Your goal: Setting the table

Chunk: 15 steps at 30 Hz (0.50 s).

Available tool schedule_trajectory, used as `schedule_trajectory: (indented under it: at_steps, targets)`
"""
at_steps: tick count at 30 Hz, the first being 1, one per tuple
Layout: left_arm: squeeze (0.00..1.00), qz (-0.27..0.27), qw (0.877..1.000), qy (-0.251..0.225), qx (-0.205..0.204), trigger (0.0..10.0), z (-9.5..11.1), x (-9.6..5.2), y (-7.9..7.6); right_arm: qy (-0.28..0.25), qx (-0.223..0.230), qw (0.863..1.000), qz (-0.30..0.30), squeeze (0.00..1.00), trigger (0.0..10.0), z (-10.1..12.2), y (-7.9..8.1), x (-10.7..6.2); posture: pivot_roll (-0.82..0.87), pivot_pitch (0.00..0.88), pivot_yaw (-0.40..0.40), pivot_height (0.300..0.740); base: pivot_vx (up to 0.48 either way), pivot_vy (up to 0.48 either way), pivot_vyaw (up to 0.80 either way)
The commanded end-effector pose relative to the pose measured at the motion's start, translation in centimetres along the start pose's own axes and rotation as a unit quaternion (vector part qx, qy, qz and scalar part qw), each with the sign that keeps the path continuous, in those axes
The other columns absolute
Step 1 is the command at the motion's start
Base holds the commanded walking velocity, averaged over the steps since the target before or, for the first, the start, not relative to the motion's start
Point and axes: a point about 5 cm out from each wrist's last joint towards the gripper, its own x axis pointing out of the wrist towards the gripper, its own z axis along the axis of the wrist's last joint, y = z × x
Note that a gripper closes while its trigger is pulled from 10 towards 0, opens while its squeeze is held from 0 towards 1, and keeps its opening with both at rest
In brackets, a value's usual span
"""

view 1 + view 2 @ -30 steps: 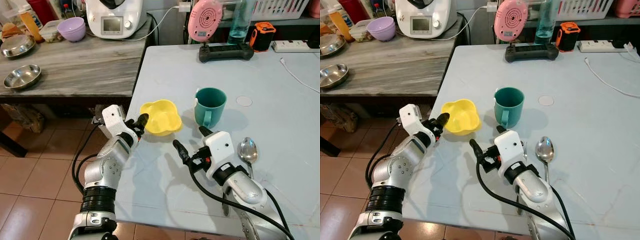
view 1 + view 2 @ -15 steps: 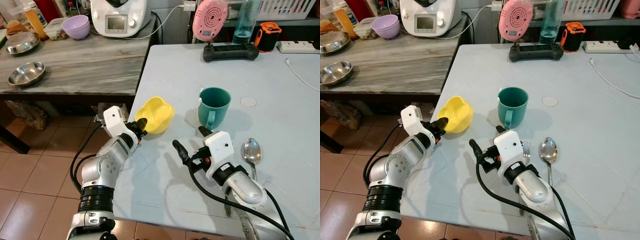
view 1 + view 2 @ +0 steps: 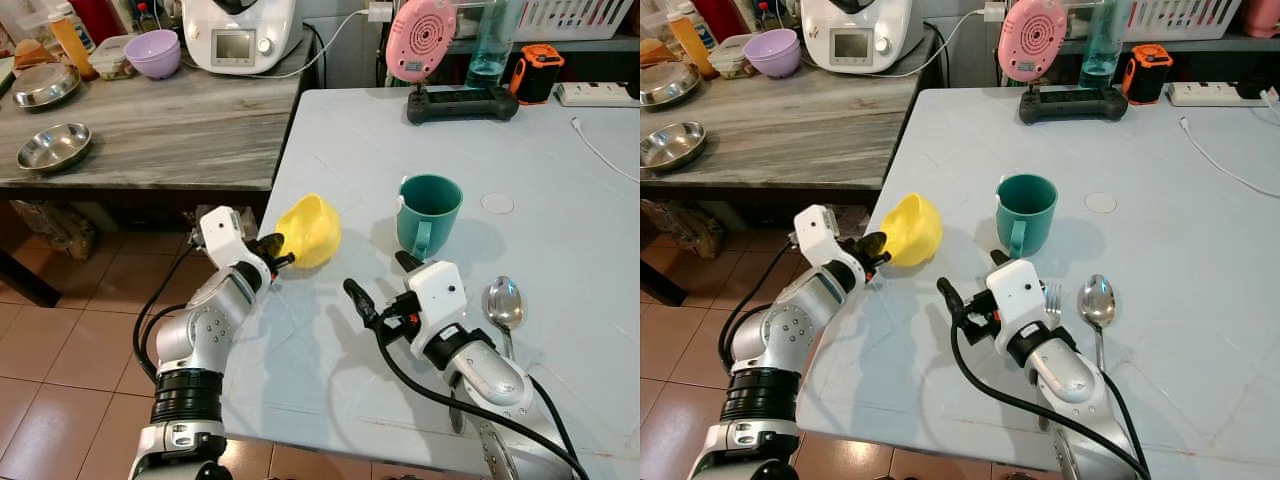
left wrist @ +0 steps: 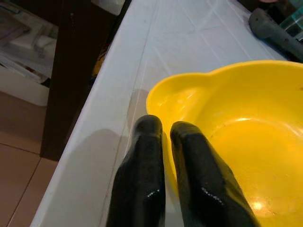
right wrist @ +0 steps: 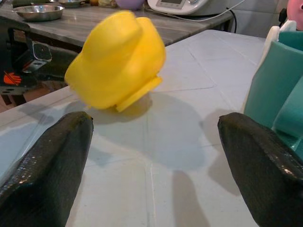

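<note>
since the earlier frames the yellow bowl (image 3: pixel 308 230) has gone from lying flat on the table (image 3: pixel 560 180) to tipped steeply on edge, its mouth turned toward the left arm and its base toward the cup (image 3: pixel 428 212). left gripper (image 4: pixel 160 126) pinches the bowl's near rim, one finger inside and one outside, which is probably why the bowl pivots about the grip rather than rising level. the bowl is just off the table near its left edge, beside the cup but apart from it. right gripper (image 3: pixel 378 284) hovers low over the table with its fingers spread wide and nothing between them, aimed at the gap between bowl and cup, seemingly waiting to assist or to take the cup. a spoon (image 3: pixel 499 304) lies flat to the right of the right arm, with a fork (image 3: pixel 1051 296) partly hidden by the wrist. count: one bowl, one cup, one spoon, one fork on the table. on the side counter (image 3: pixel 150 130) stand two steel dishes (image 3: pixel 55 147) and one purple bowl (image 3: pixel 158 53).
</note>
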Motion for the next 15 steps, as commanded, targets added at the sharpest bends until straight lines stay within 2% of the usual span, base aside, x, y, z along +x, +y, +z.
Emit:
schedule_trajectory:
  at_steps: [1, 10, 12, 13, 15]
  targets:
    - [0.0, 0.006, 1.0, -0.009, 0.006, 0.0, 0.7, -0.2, 0.0, -0.002, 0.002, 1.0, 0.015, 0.0, 10.0, 0.1, 0.5, 0.2, -0.15, 0.116, 0.124, 0.74, 0.0, 0.0, 0.0]
    - [0.0, 0.006, 1.0, -0.011, 0.009, 0.0, 0.8, -0.3, -0.3, -0.002, 0.001, 1.0, 0.015, 0.0, 10.0, 0.1, 0.4, 0.3, -0.14, 0.113, 0.121, 0.74, 0.0, 0.0, 0.0]
    - [0.0, 0.0, 0.999, -0.017, 0.029, 0.0, 1.1, -0.5, -0.7, -0.001, 0.001, 1.0, 0.015, 0.0, 10.0, 0.1, 0.4, 0.3, -0.14, 0.113, 0.12, 0.74, 0.0, 0.0, 0.0]
    - [0.0, -0.004, 0.998, -0.03, 0.06, 0.0, 1.5, -0.6, -1.0, -0.001, 0.001, 1.0, 0.015, 0.0, 10.0, 0.1, 0.3, 0.3, -0.14, 0.112, 0.119, 0.74, 0.0, 0.0, 0.0]
    - [0.0, -0.005, 0.996, -0.049, 0.078, 0.0, 2.0, -0.7, -1.3, -0.001, 0.0, 1.0, 0.015, 0.0, 10.0, 0.1, 0.3, 0.4, -0.14, 0.109, 0.119, 0.74, 0.0, 0.0, 0.0]
